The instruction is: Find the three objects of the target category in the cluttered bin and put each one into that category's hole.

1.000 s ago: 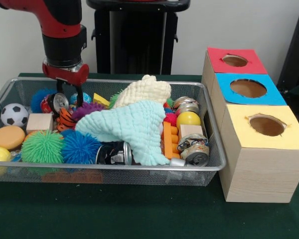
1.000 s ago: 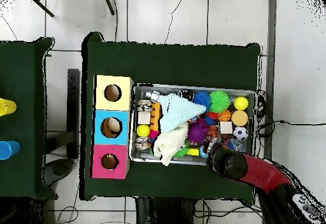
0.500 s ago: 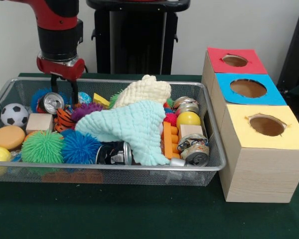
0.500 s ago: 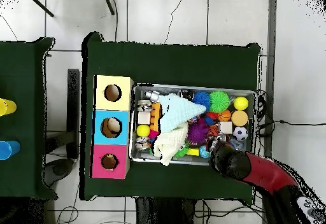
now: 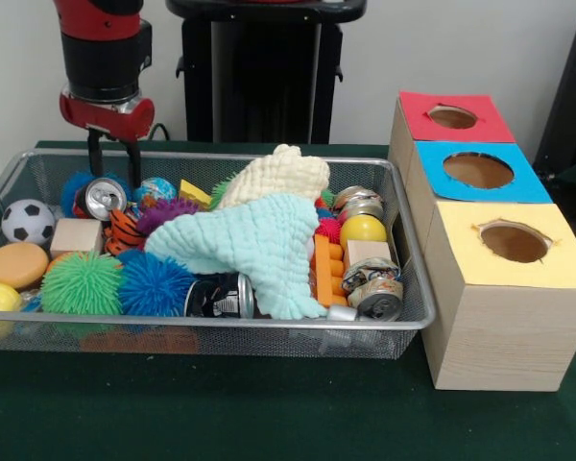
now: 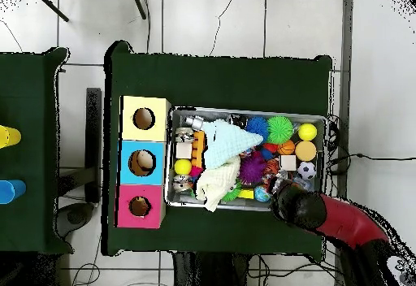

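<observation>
In the front view my gripper (image 5: 113, 159) hangs open and empty over the far left end of the wire bin (image 5: 221, 325). Just below it a red can (image 5: 101, 199) lies on its side, silver top facing the camera, apart from the fingers. A black can (image 5: 221, 295) lies at the bin's front under a mint cloth (image 5: 250, 240). Crushed cans (image 5: 372, 286) are piled at the bin's right end. Right of the bin stand the red box (image 5: 432, 101), blue box (image 5: 432, 158) and yellow box (image 5: 461, 259), each with a hole on top. In the overhead view the arm (image 6: 305, 210) hides the gripper.
Spiky green ball (image 5: 82, 281) and blue ball (image 5: 154, 283), a soccer ball (image 5: 27, 221), a wooden block (image 5: 75, 235), yellow balls and orange bricks (image 5: 326, 269) crowd the bin. A cream cloth (image 5: 278, 175) lies behind the mint one. A black stand (image 5: 264, 67) rises behind the bin.
My gripper has risen and drifted left, still over the red can. The can stayed in the bin and shifted slightly left.
</observation>
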Available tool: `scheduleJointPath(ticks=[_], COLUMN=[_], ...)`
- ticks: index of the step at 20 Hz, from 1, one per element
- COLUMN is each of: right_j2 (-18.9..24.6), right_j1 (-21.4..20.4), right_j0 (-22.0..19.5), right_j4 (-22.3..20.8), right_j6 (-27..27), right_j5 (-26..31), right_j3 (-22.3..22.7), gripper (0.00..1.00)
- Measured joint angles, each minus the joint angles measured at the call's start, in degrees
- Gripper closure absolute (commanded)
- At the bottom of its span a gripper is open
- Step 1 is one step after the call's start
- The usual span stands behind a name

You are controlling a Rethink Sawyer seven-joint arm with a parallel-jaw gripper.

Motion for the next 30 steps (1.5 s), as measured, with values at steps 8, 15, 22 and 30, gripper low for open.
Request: scheduleJointPath(ticks=[8,15,22,30], right_j2=[0.0,0.1,0.1,0.1], right_j1=[0.3,3.1,5.6,5.8], right_j0=[0.3,1.3,2.2,2.5], right_j4=[0.2,0.2,0.5,1.3], right_j6=[0.0,0.0,0.0,0.0], right_j5=[0.4,0.4,0.4,0.4], right_j3=[0.0,-0.6,-0.9,-1.5], gripper=[0.0,0.0,0.0,0.0])
